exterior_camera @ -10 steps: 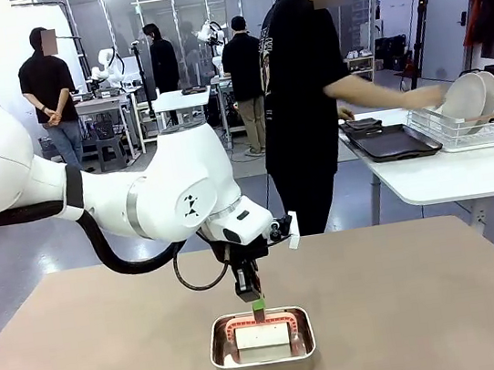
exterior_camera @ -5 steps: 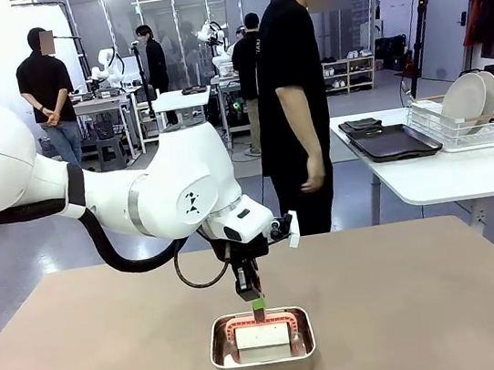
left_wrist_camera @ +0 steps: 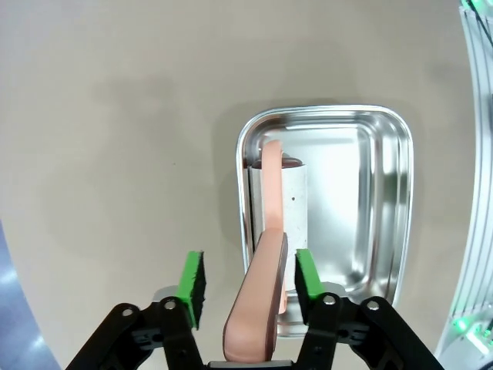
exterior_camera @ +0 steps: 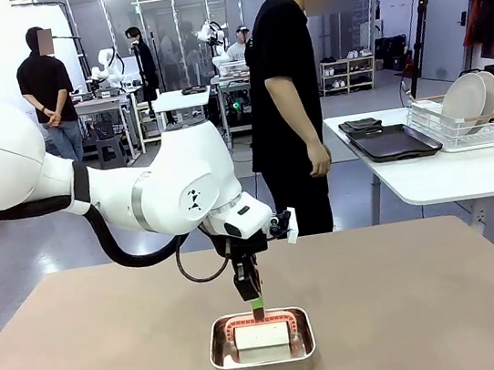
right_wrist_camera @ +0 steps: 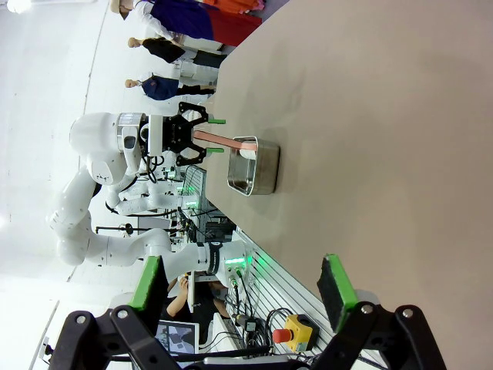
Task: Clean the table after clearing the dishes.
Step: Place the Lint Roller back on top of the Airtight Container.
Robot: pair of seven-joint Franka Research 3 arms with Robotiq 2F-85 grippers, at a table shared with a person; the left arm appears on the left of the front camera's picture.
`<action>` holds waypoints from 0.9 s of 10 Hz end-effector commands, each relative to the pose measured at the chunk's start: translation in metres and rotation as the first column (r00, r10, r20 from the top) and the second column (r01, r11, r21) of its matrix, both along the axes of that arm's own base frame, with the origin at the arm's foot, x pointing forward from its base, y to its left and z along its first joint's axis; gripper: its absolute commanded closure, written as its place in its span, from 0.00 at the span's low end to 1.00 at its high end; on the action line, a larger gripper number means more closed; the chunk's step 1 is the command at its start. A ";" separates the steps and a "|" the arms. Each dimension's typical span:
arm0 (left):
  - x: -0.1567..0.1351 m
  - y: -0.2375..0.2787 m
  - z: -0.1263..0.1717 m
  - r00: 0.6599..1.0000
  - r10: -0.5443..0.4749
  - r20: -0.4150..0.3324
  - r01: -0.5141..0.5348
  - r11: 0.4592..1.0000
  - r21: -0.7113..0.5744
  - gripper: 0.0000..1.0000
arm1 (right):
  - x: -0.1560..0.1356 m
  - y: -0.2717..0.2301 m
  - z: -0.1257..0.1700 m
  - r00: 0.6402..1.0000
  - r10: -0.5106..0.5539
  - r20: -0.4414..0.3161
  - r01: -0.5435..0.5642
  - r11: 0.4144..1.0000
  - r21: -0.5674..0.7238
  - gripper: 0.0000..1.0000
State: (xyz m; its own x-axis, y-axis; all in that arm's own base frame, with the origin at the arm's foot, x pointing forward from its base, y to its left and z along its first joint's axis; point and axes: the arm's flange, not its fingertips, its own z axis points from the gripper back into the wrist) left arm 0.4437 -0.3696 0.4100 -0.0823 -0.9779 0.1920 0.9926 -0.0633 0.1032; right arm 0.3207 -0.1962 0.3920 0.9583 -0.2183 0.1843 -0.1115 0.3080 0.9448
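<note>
The brownish table (exterior_camera: 430, 306) carries a small steel pan (exterior_camera: 262, 359) holding a white cleaning block with a pink arched handle (exterior_camera: 258, 317). My left gripper (exterior_camera: 257, 303) hangs just above that handle. In the left wrist view the left gripper (left_wrist_camera: 248, 276) is open, its green pads (left_wrist_camera: 190, 277) straddling the pink handle (left_wrist_camera: 271, 193) with a gap on both sides. The dishes, white plates (exterior_camera: 470, 101), stand in a wire rack on a white side table, next to dark trays (exterior_camera: 393, 141). My right gripper (right_wrist_camera: 240, 285) is open above the bare table (right_wrist_camera: 370, 116).
A person in black (exterior_camera: 285, 97) stands at the far side of the table, hands down. The white side table (exterior_camera: 448, 177) is at the back right. Other people stand farther back. Bare tabletop surrounds the pan (left_wrist_camera: 400, 154).
The person has drawn the hand back from the plate rack and stepped left. My left gripper has stayed almost still over the pink handle.
</note>
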 end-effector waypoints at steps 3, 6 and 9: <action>-0.002 -0.001 0.000 1.000 0.005 -0.022 -0.004 1.000 0.030 0.00 | -0.001 0.001 0.001 1.000 -0.008 0.005 0.008 1.000 -0.002 0.00; -0.004 0.000 0.017 0.996 0.015 -0.083 -0.009 0.997 0.071 0.00 | -0.001 0.001 0.001 1.000 -0.008 0.005 0.008 1.000 -0.002 0.00; -0.002 0.008 0.034 0.997 0.033 -0.064 -0.031 0.999 0.041 0.00 | -0.001 0.001 0.001 1.000 -0.008 0.005 0.008 1.000 -0.002 0.00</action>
State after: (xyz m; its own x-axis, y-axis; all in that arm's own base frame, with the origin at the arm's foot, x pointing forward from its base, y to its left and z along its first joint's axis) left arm 0.4452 -0.3659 0.4353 -0.0713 -0.9862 0.1494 0.9971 -0.0664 0.0377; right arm 0.3207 -0.1962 0.3920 0.9583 -0.2183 0.1843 -0.1115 0.3080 0.9448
